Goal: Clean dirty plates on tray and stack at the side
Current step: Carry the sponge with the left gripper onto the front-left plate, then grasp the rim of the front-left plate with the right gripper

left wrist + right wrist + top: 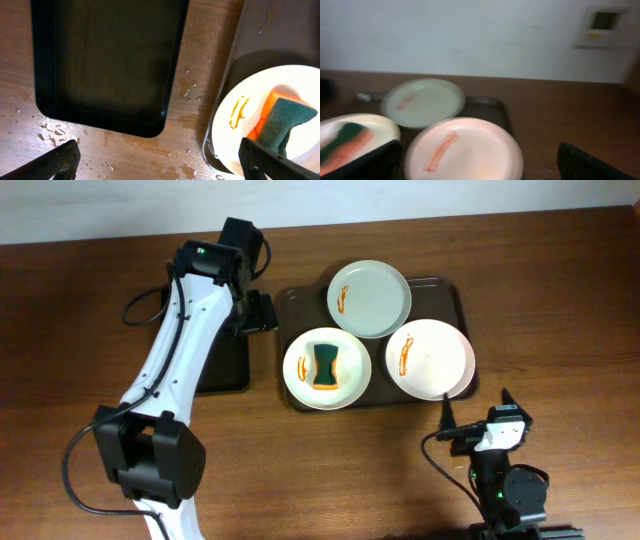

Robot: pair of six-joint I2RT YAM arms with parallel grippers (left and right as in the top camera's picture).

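Three dirty plates sit on the brown tray. A pale green plate is at the back, a white plate at the right, and a cream plate at the left. Each has an orange smear. A green and orange sponge lies on the cream plate. My left gripper is open and empty over wet wood between the black tray and the brown tray; in its wrist view the sponge lies to the right. My right gripper is open and empty just in front of the white plate.
An empty black tray lies left of the brown tray, partly under the left arm; it also shows in the left wrist view. Water drops dot the wood around it. The table's far edge meets a white wall.
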